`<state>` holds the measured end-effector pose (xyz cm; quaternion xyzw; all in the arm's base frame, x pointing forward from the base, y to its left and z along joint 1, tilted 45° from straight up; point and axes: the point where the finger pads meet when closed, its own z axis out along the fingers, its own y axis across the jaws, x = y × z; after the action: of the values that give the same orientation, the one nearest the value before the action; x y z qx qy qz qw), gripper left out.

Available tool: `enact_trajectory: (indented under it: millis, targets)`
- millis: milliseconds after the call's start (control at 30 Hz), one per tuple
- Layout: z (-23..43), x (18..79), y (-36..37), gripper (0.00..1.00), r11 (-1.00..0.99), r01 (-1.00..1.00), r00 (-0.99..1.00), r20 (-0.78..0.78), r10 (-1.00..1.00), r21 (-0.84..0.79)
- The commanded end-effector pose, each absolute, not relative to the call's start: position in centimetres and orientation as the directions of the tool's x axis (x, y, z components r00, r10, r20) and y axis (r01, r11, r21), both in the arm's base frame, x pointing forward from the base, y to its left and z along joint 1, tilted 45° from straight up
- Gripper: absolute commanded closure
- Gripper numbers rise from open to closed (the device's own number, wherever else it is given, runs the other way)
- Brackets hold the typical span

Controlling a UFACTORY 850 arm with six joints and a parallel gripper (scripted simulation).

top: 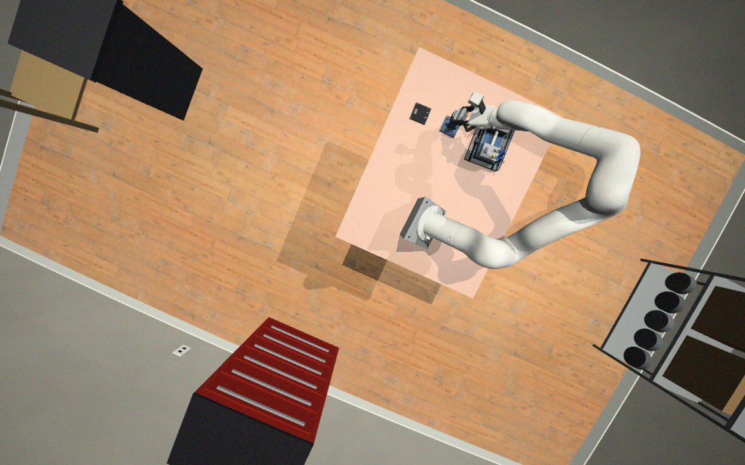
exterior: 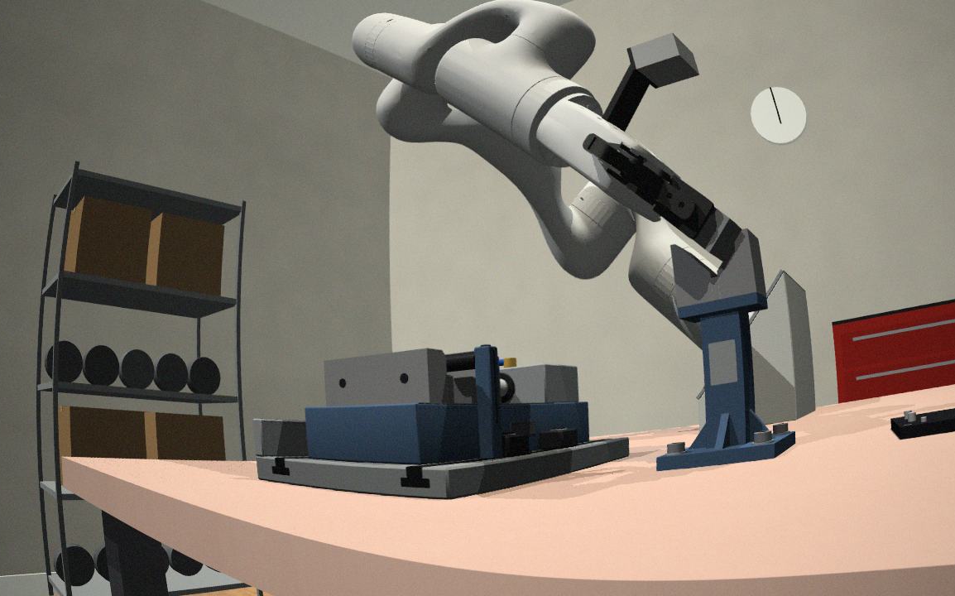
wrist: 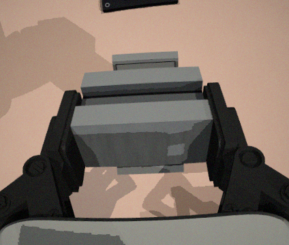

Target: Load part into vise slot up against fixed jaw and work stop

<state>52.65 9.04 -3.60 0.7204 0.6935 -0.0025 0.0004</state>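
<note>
Grey block, the part [wrist: 141,127], is sitting pinched between the black fingers of the gripper [wrist: 142,133], one finger pressing on each of its short ends. Seen from the wrist, the part is hanging just over the grey top of the V-block [exterior: 741,268]; whether it is touching the V faces I cannot tell. From the side, the white arm [exterior: 511,96] is reaching down at a slant, with the gripper's tip [exterior: 717,244] poking into the notch of the V-block, which is standing on a blue post bolted to the pink table [exterior: 614,518]. The vise [exterior: 429,422] is sitting on its grey base plate just beside the V-block, on the side toward the shelf rack [exterior: 51,296], its two grey jaws standing apart with nothing showing between them. The black infeed plate [exterior: 947,418] is lying on the V-block's other side, toward the red tool cabinet [exterior: 918,355], with only small pins showing on it. From above, the arm's base [top: 416,222] is sitting near the table edge, well apart from the V-block.
</note>
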Motion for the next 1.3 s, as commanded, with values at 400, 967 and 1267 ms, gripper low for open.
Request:
enact_trajectory:
  millis: [400, 967, 1267]
  targets:
    - [-3.83, 52.77, 8.65, 1.00, -0.037, 0.999, 0.037, -0.004, 0.999, -0.001]
    - [-4.06, 52.80, 8.28, 1.00, -0.037, 0.999, 0.037, -0.004, 0.999, -0.001]
    - [-4.13, 52.81, 8.17, 1.00, -0.037, 0.999, 0.037, -0.004, 0.999, -0.001]
